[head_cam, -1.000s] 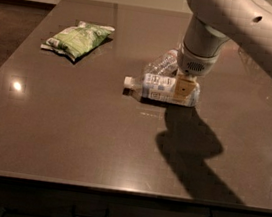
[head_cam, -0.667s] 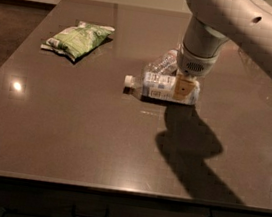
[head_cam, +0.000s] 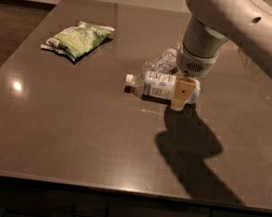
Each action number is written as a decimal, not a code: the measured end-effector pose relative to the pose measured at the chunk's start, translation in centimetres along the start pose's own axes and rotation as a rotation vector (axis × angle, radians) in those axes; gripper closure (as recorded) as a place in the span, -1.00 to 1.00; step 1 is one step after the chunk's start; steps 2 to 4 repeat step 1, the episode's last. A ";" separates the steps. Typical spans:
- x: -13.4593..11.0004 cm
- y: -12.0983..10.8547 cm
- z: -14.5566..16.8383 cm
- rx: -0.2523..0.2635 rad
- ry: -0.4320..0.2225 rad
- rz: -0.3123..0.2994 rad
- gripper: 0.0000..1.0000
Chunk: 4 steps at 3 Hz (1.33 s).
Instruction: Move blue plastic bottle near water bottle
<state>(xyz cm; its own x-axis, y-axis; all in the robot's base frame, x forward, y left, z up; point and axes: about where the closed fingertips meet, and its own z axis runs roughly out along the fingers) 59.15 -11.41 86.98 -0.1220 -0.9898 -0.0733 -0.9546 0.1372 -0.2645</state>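
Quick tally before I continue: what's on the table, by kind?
Bottles: 2 (blue plastic bottle, water bottle)
Snack bags: 1 (green bag)
Total: 3 on the table
The end effector is down at the blue plastic bottle, at the end away from its cap.

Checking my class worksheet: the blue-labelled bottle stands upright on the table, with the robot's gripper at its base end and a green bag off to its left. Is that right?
Not quite. The camera view shows the blue-labelled bottle lying on its side on the table, not upright. The gripper is at its base end, and the green bag is off to its left.
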 end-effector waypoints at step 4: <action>0.0 0.0 0.0 0.000 0.000 0.000 -1.00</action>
